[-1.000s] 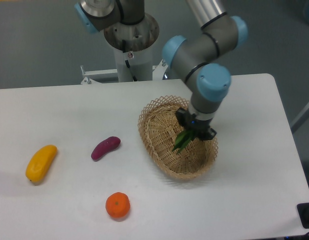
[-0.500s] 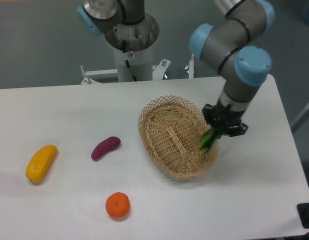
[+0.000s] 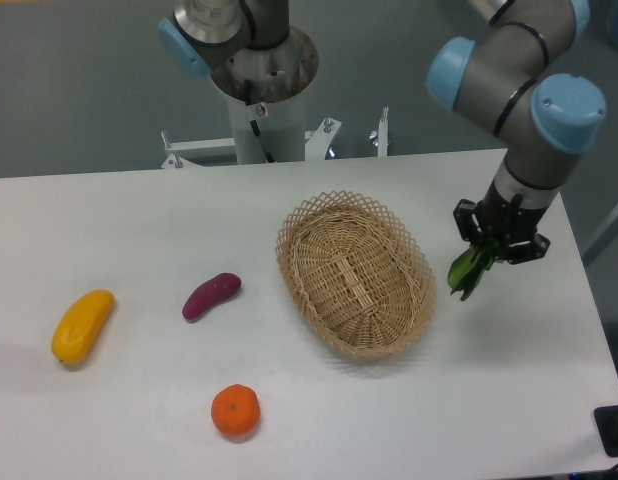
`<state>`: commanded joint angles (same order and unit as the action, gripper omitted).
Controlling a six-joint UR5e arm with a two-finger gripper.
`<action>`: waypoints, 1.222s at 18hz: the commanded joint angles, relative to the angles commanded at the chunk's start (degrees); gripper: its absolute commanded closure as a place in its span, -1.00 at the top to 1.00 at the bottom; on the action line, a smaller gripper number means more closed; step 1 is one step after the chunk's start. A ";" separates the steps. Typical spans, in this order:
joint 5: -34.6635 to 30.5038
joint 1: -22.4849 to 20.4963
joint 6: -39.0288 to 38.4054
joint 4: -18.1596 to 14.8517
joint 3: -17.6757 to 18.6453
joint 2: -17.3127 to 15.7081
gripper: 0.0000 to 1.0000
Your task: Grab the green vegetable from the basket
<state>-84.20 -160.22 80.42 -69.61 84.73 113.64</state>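
A purple sweet potato (image 3: 211, 296), a mango (image 3: 82, 325) and an orange (image 3: 235, 411) are spread left of the basket (image 3: 355, 272) on the worktop (image 3: 139, 220). The green vegetable (image 3: 469, 271) is clamped in the gripper (image 3: 500, 240) fingers, right of the basket rim.

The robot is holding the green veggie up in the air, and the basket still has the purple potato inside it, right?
Not quite. The gripper does hold the green vegetable up, to the right of the basket. But the camera view shows nothing lying in the basket. The purple sweet potato lies on the table, to the left of the basket.
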 joint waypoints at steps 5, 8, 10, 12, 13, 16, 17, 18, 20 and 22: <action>-0.09 0.00 0.00 0.35 -0.27 0.27 -0.80; -0.26 0.09 0.09 0.62 -0.88 0.71 -0.77; -1.22 0.35 0.09 0.44 -0.88 0.79 -0.76; -3.07 0.53 0.18 0.26 -1.06 0.97 -0.76; -3.08 0.53 0.18 0.26 -1.15 0.97 -0.76; -3.16 0.70 0.18 0.26 -1.23 1.06 -0.76; -3.16 0.70 0.18 0.26 -1.23 1.06 -0.76; -3.08 0.70 0.18 0.26 -1.23 1.06 -0.76; -3.16 0.70 0.18 0.26 -1.23 1.06 -0.76; -3.08 0.70 0.09 0.26 -1.23 1.06 -0.77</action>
<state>-87.28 -159.52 80.51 -69.35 83.50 114.70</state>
